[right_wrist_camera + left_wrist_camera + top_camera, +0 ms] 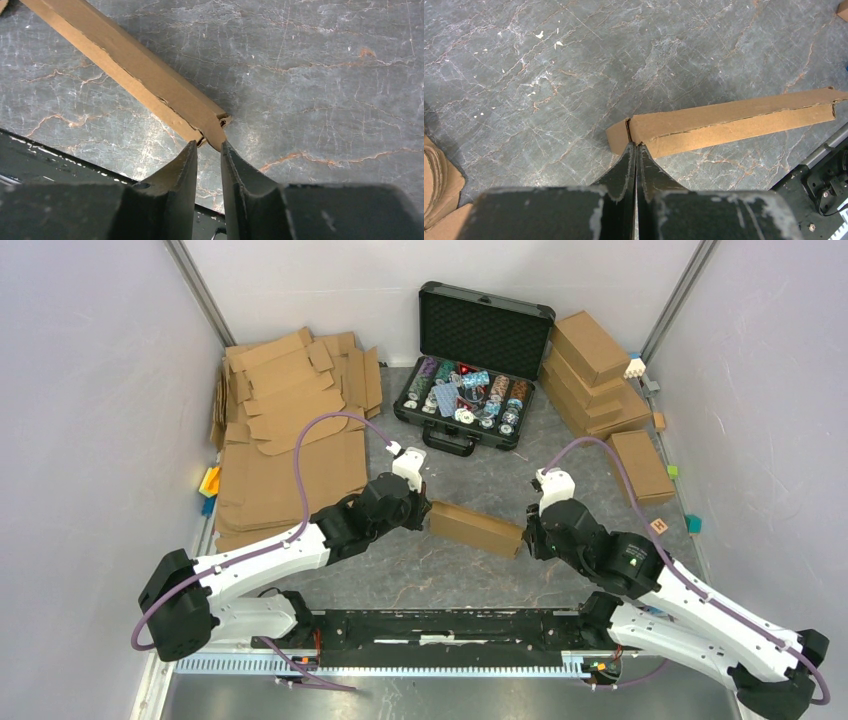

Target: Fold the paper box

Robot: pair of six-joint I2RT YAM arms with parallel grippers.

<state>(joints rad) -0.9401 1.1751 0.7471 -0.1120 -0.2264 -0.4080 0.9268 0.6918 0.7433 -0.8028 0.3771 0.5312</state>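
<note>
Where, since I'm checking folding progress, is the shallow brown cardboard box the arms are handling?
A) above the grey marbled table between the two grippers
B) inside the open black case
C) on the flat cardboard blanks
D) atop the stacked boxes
A: the brown cardboard box is held above the grey marbled table, the left gripper at one end and the right gripper at the other.

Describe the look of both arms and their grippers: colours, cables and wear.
The left arm and right arm have white shells with black joints and bases. A purple cable loops along each to a white block at the wrist. The left gripper and right gripper have black tapered fingers; the left's body shows pale scuffs.
</note>
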